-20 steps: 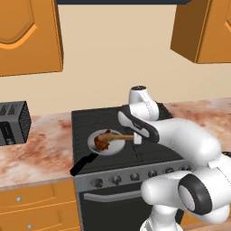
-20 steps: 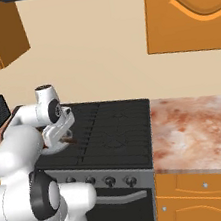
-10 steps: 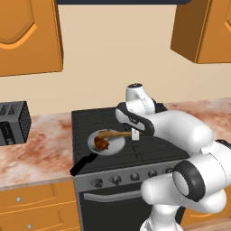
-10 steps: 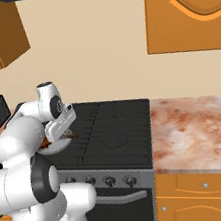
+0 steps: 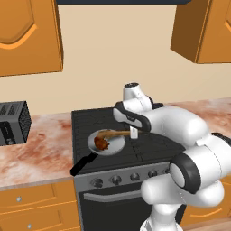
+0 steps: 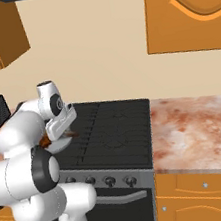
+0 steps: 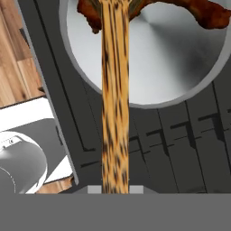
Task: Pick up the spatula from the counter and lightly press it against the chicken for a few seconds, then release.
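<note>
**Pressing spatula (image 5: pixel 118 132) against chicken (image 5: pixel 101 143)**

Gripping the wooden handle with jaws shut tight, reaching the far end over the pan (image 5: pixel 115 145) on the stove (image 5: pixel 83 131), onto the chicken. Judged mid-press. Next: hold light pressure briefly, then lift clear and let go.

Stove (image 6: pixel 116 128): right half open grates.
Pan (image 5: pixel 116 146): front left, spatula (image 5: pixel 118 132) across it.
Toaster (image 5: pixel 13 122): far left, probably clear.
</note>
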